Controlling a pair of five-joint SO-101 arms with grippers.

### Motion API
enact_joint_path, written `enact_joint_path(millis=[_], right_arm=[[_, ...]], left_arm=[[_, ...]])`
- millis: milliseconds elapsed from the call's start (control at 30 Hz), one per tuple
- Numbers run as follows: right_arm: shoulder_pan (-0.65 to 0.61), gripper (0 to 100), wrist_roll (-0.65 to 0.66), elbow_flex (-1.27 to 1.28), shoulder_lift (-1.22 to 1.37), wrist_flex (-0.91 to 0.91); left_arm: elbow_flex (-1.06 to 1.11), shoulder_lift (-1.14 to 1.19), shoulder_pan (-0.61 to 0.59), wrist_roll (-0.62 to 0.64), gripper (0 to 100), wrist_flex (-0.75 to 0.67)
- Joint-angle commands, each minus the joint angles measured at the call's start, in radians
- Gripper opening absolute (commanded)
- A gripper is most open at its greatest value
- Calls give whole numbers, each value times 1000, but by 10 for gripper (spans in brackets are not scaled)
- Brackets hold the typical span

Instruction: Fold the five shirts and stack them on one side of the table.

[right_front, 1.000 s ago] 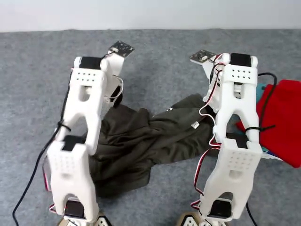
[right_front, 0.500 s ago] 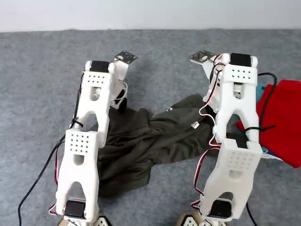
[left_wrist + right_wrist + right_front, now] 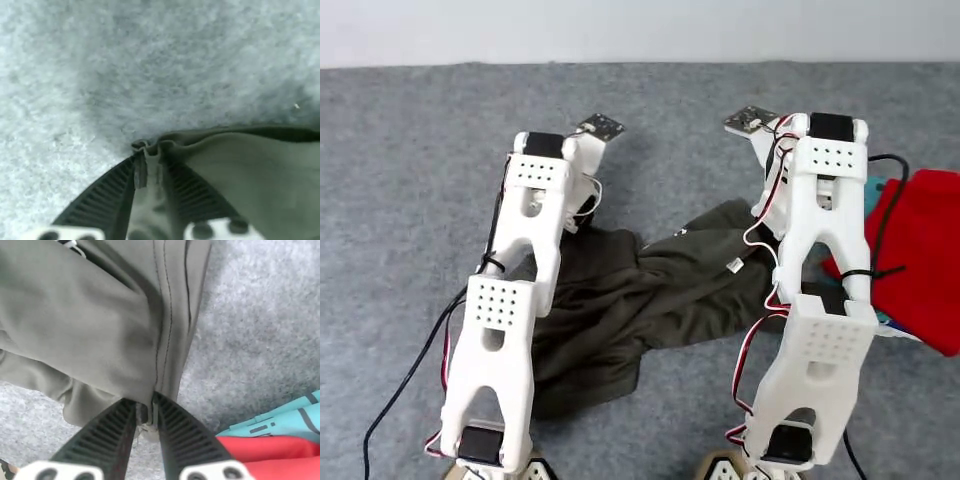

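Olive shirt (image 3: 650, 290) lay crumpled mid-surface between both arms. Over the last second the left arm lowered to the surface, with the left pincer (image 3: 149, 152) clamped on a hem fold. The right pincer (image 3: 145, 407) held still, clamped on a seamed edge. Judged: cloth being drawn out flat, folding not yet begun. Red shirt (image 3: 930, 250) lay over a teal shirt (image 3: 280, 422) at 3 o'clock. Grey felt surface (image 3: 410, 180); pale wall (image 3: 640, 30) at 12 o'clock.
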Motion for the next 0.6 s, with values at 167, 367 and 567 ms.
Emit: enact_joint_path(millis=[167, 367, 567], right_arm=[[2, 10, -2, -54, -122, 36], [1, 10, 63, -58, -243, -33], [1, 10, 68, -58, -464, -140]], left_arm=[[28, -186, -41, -26, 13, 11], [27, -474, -109, -29, 13, -41], [27, -770, -137, -29, 13, -106]])
